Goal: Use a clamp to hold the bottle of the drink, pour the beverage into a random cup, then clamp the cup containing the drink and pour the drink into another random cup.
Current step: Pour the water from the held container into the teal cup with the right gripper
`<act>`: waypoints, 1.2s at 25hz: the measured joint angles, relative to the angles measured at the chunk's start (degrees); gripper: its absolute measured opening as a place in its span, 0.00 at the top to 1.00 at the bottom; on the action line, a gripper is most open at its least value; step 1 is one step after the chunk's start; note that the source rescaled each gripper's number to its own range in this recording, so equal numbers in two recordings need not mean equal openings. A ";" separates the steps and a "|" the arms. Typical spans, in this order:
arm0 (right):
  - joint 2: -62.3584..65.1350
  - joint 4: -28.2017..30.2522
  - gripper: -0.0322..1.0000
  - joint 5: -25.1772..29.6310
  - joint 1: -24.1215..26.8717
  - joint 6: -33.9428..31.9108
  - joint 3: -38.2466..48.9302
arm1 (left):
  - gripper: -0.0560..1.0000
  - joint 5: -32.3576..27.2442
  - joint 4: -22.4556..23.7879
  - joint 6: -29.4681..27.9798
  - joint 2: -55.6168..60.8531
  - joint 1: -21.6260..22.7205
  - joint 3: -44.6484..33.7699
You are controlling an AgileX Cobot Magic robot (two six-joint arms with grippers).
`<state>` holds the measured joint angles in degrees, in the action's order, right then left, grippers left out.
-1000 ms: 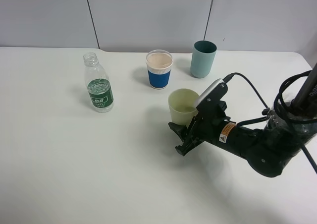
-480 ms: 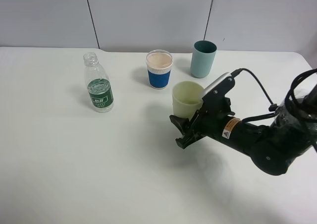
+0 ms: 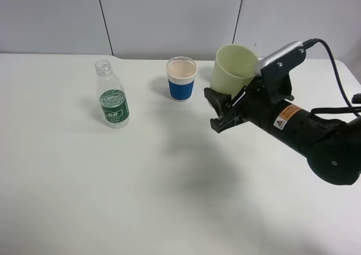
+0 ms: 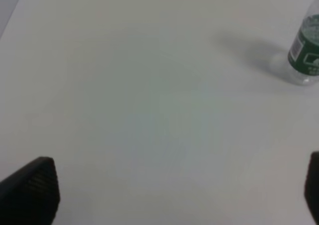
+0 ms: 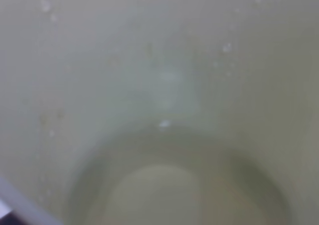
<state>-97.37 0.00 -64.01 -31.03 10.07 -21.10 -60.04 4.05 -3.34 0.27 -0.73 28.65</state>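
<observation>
one bottle (image 3: 113, 104), one sleeved cup (image 3: 181, 81), one pale cup (image 3: 232, 69) in pincer (image 3: 216, 111)

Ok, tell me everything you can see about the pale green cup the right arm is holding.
The pale green cup is plain, smooth and plastic-looking, narrowing toward its base. The right pincer grips its lower part, holding it off the table, mouth up and slightly tilted. Droplets cling to its inside wall.

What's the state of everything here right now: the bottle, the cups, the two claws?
bottle, standing upright, cap off.
blue-sleeved cup, standing upright, not held.
pale green cup, held in the air, tilted.
right gripper, shut on the pale green cup.
left gripper, open, holding nothing.
</observation>
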 joint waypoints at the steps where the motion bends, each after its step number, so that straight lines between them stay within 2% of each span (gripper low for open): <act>1: 1.33 0.00 0.95 1.30 0.77 0.00 0.04 | 0.00 0.00 0.00 0.00 0.00 0.00 0.00; 8: 10.64 0.00 0.95 14.34 8.54 -0.07 0.14 | 0.00 0.00 0.00 0.00 0.00 0.00 0.00; 13: 16.30 1.47 0.95 20.83 15.07 -2.00 -0.13 | 0.00 0.00 0.00 0.00 0.00 0.00 0.00; 18: 17.22 10.22 0.95 30.08 22.26 -10.93 -4.80 | 0.00 0.00 0.00 0.00 0.00 0.00 0.00; 21: 17.17 14.77 0.95 33.84 25.39 -16.63 -7.88 | 0.00 0.00 0.00 0.00 0.00 0.00 0.00; 25: 17.12 19.41 0.95 36.90 28.12 -21.77 -11.96 | 0.00 0.00 0.00 0.00 0.00 0.00 0.00; 30: 16.21 26.13 0.95 46.22 29.83 -31.10 -18.78 | 0.00 0.00 0.00 0.00 0.00 0.00 0.00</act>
<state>-81.15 26.13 -17.79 -1.20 -21.03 -39.88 -60.04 4.05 -3.34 0.27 -0.73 28.65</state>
